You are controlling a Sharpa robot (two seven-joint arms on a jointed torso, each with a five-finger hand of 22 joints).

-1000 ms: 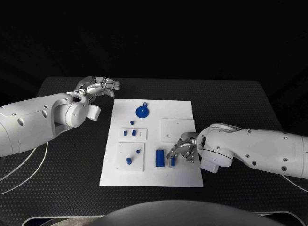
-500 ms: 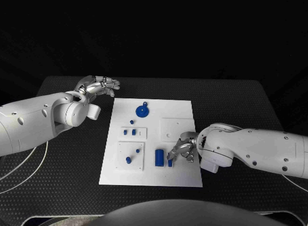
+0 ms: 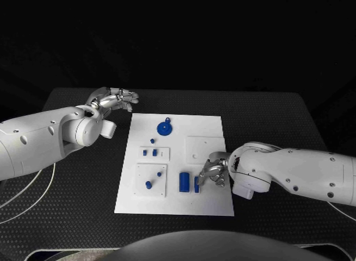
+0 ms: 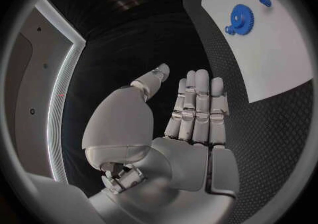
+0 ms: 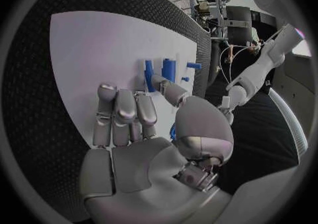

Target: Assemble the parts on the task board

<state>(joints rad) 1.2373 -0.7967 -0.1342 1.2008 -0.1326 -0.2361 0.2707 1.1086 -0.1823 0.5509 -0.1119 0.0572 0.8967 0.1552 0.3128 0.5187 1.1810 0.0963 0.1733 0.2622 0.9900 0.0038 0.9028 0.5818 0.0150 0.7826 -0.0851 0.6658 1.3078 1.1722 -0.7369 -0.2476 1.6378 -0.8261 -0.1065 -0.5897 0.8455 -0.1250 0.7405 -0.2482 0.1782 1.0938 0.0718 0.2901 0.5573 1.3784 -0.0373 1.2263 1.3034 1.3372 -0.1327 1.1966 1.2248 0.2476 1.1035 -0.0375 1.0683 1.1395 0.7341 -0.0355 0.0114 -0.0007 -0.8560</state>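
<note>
Right hand (image 3: 212,173) has opened slightly away from the slim blue peg (image 3: 197,184) over the last second, its fingers now touching or just beside it; whether the peg is actually pinched cannot be told, the right wrist view showing the thumb reaching to the peg with the fingers laid flat. Item: task board (image 3: 209,128), white, at the middle of the counter (image 3: 264,114). Contents: blue gear (image 3: 164,129) near the far end; small blue pieces in the upper inset (image 3: 156,154); blue pieces in the lower inset (image 3: 152,180); broader blue block (image 3: 184,182) just beside the peg. Step judged in hand: letting go of the peg; next move calls for drawing the hand away from it. Left hand (image 3: 113,99): off the board's far corner, fingers apart, holding nothing.
</note>
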